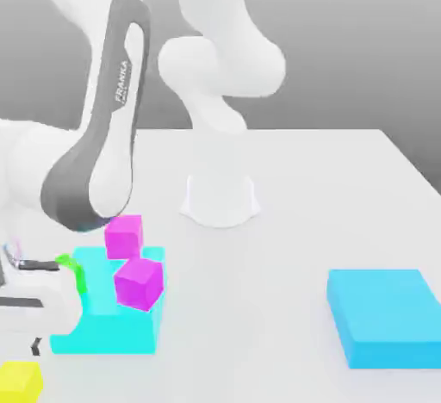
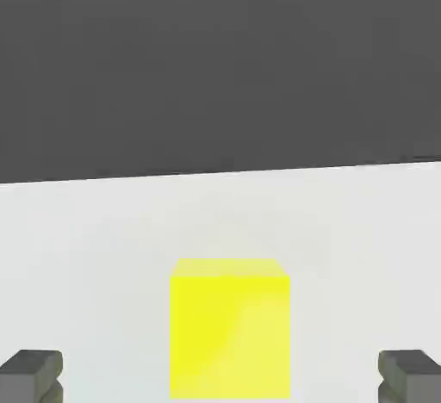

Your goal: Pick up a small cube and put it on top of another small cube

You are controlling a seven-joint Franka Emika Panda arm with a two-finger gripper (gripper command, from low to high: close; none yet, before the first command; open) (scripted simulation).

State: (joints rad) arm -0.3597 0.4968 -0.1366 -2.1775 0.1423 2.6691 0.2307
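Ok, picture a clock laid over the exterior view, 12 at the top. Nearest, at half past 7, is the smooth bright yellow cube [image 1: 21, 382], a small one like the task wants, on the smooth pale tabletop [image 1: 267, 324]. Just above it in that view, around 8, is the white gripper with dark parts [image 2: 220, 375]; its claw is spread wide with nothing pinched, and in the hand view the yellow cube appears in the gap between the two grey fingers. The flat, smooth blue slab [image 1: 383, 315] is over at 4. Toward half past 7, farther in than the yellow cube, there's a smooth cyan block [image 1: 108, 337], with a small magenta cube [image 1: 139, 283] against its right part in the exterior view and a second magenta cube [image 1: 125, 238] by its far edge. Something bright green [image 1: 73, 272] pokes out at 8, partly hidden, so can't tell its shape. Farthest is the white arm base [image 1: 220, 199], near the dial's middle.
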